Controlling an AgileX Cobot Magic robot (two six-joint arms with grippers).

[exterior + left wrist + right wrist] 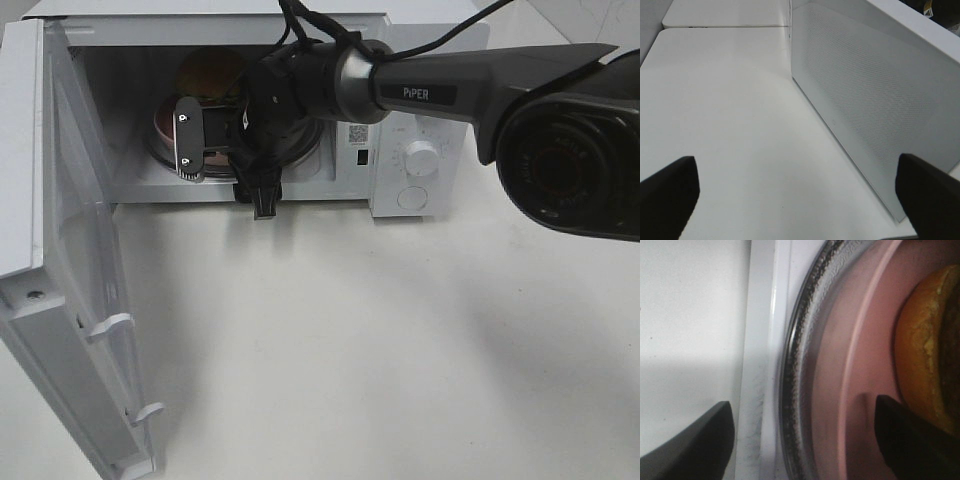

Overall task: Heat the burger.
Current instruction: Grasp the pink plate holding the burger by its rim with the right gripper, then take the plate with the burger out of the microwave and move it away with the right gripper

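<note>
— Burgers? One burger (210,72), upper left of the overhead frame, inside the microwave (420,160) cavity, on one pink plate (165,125) resting on the glass turntable (310,150). Bun also visible at the right edge of the right wrist view, sitting on the pink plate there.

— Anything held? Nothing gripped. Right gripper (805,440) standing wide, one finger over the white sill of the oven, the other over the plate just beside the bun; touching or not, cannot tell. Left gripper (795,195) also spread wide, nothing between its tips, only bare white table (730,125) below.

— Grippers in total? Two, one per arm. Left one seen only through its own camera.

— In the way? Right arm (430,90) crossing from the upper right of the overhead frame into the oven mouth, hiding much of the plate and the burger's lower half. One door (80,300), swung fully open down the left side of the frame; mesh panel filling the right of the left wrist view.

— Else? Two round knobs (422,158) on the control panel, right of the cavity. One large dark joint of the right arm at the right edge, blurred.
</note>
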